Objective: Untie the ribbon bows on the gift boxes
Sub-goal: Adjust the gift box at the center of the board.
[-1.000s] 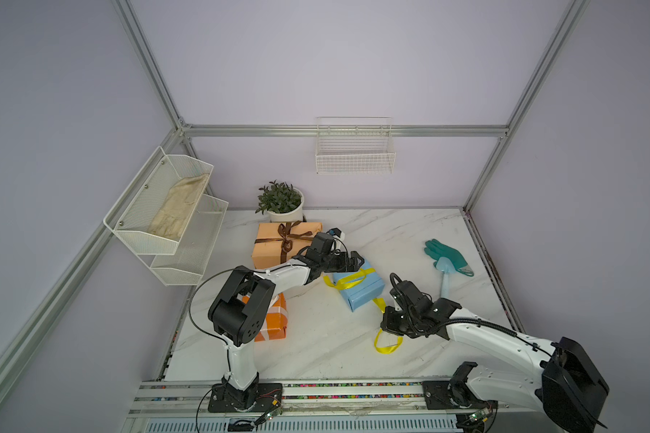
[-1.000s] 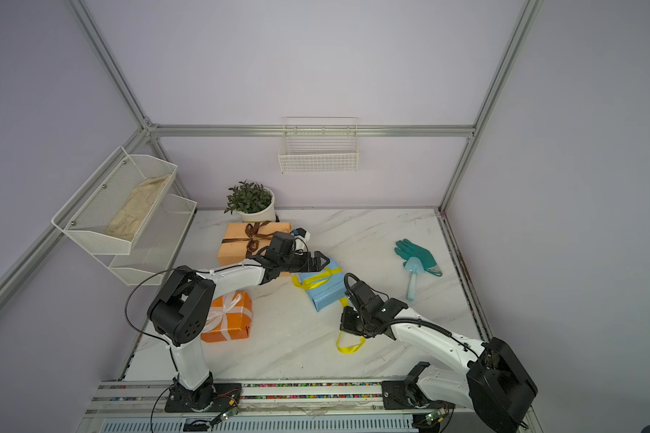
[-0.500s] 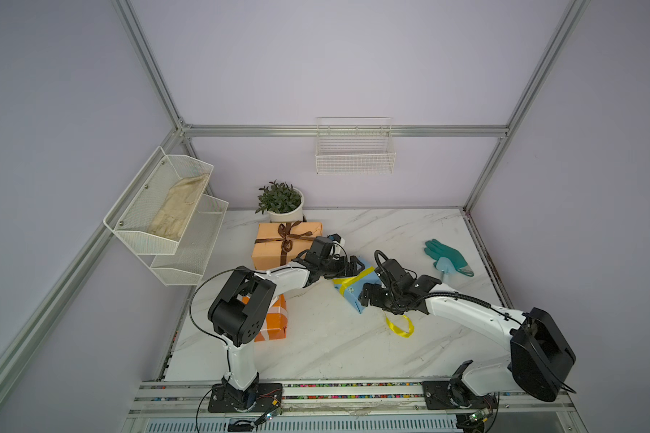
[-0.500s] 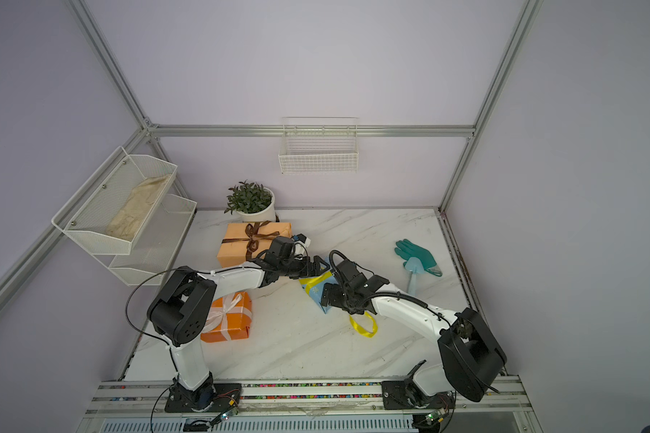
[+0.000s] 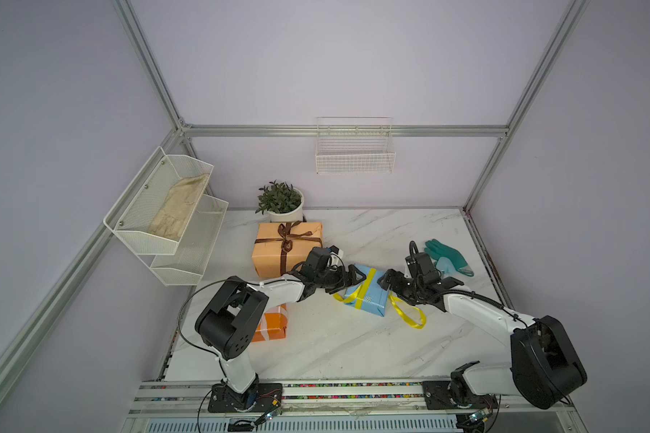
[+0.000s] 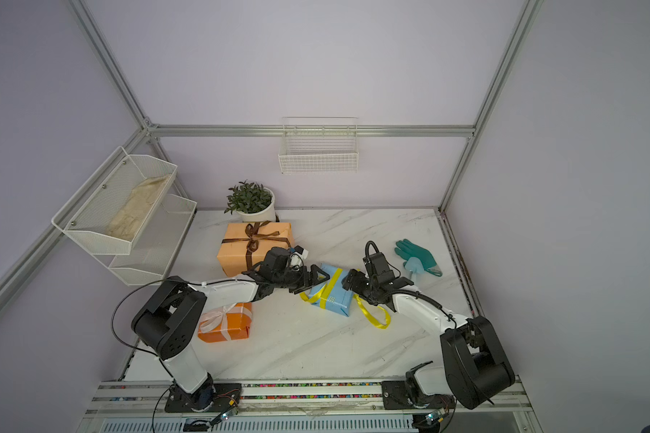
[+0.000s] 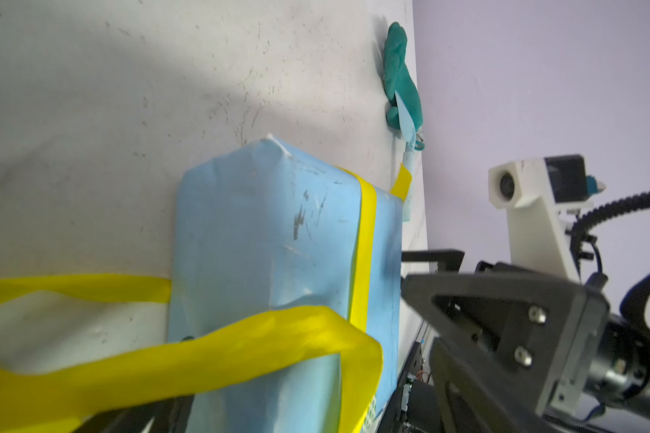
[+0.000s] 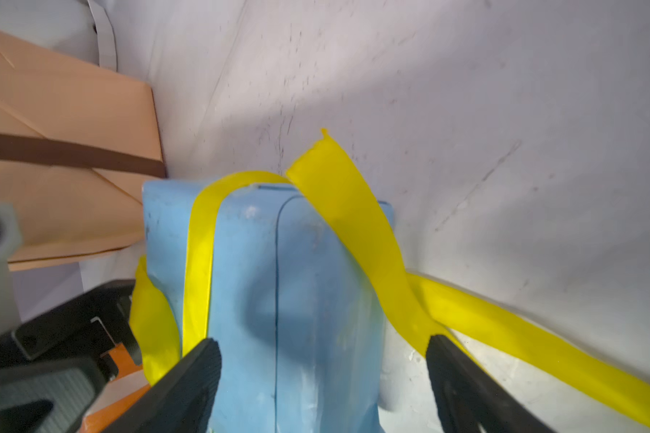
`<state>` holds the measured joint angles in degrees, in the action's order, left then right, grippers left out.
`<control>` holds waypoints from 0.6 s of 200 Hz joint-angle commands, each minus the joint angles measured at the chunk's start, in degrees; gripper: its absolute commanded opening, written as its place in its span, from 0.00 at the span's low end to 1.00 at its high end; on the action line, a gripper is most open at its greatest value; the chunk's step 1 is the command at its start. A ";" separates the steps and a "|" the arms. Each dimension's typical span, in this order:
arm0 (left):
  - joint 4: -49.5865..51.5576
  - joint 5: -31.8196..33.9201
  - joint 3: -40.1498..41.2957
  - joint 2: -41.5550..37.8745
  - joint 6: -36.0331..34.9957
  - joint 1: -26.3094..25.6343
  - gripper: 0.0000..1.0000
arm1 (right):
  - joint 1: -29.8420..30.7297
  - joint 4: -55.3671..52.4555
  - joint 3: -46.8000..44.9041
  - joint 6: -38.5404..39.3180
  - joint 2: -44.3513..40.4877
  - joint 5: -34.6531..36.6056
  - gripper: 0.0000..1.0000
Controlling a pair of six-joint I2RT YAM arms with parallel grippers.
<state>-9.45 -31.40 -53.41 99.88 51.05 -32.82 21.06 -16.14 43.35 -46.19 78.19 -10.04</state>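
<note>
The light blue gift box (image 5: 366,296) lies mid-table with the yellow ribbon (image 5: 409,316) loose around it, one loop trailing on the marble to its right. My left gripper (image 5: 349,279) stands open at the box's left end. My right gripper (image 5: 387,283) is open at the right end; in the right wrist view its jaws straddle the blue box (image 8: 297,281), with the yellow ribbon (image 8: 357,225) draped across the top. Behind stands the peach box (image 5: 271,258) with its dark brown bow (image 5: 286,240) tied. The orange box (image 6: 237,324) with a white bow (image 6: 214,316) sits front left.
A potted plant (image 5: 284,213) stands behind the peach box. A teal glove (image 5: 447,256) with a small scoop lies at the right, close behind my right arm. A two-tier mesh shelf (image 5: 166,210) hangs on the left wall and a wire basket (image 5: 353,153) on the back wall.
My right gripper opened, dropped the yellow ribbon near the front and moved straight back to the blue box's right end. The ribbon loop now lies slack. The left arm moved a little toward the front.
</note>
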 commanded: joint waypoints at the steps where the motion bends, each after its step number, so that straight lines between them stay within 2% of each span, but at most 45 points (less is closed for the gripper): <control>1: -1.82 -0.79 3.99 -4.41 2.39 -0.32 0.96 | -2.93 1.57 1.37 0.51 -0.25 0.14 0.89; 35: 6.83 2.85 5.79 -8.42 -1.61 -0.01 0.97 | -4.97 -0.23 3.14 2.19 0.03 1.79 0.87; 57: 16.04 8.17 5.88 -11.97 -6.72 1.00 0.97 | -4.99 -3.59 5.95 5.53 0.03 3.19 0.82; 84: 23.23 16.61 6.49 -16.98 -11.21 4.97 0.97 | -4.69 -4.51 7.35 6.14 0.03 -2.19 0.71; 99: 23.50 17.30 5.19 -18.40 -13.15 5.62 0.97 | -3.48 -4.35 7.17 5.22 0.03 -4.65 0.68; 120: 23.17 16.29 0.69 -17.80 -16.56 4.05 0.96 | -1.67 -3.01 5.86 3.81 0.03 -4.15 0.66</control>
<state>11.46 -17.32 -48.97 82.70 40.91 -27.22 17.52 -18.59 49.91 -41.30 78.26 -12.40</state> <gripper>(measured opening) 0.964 0.664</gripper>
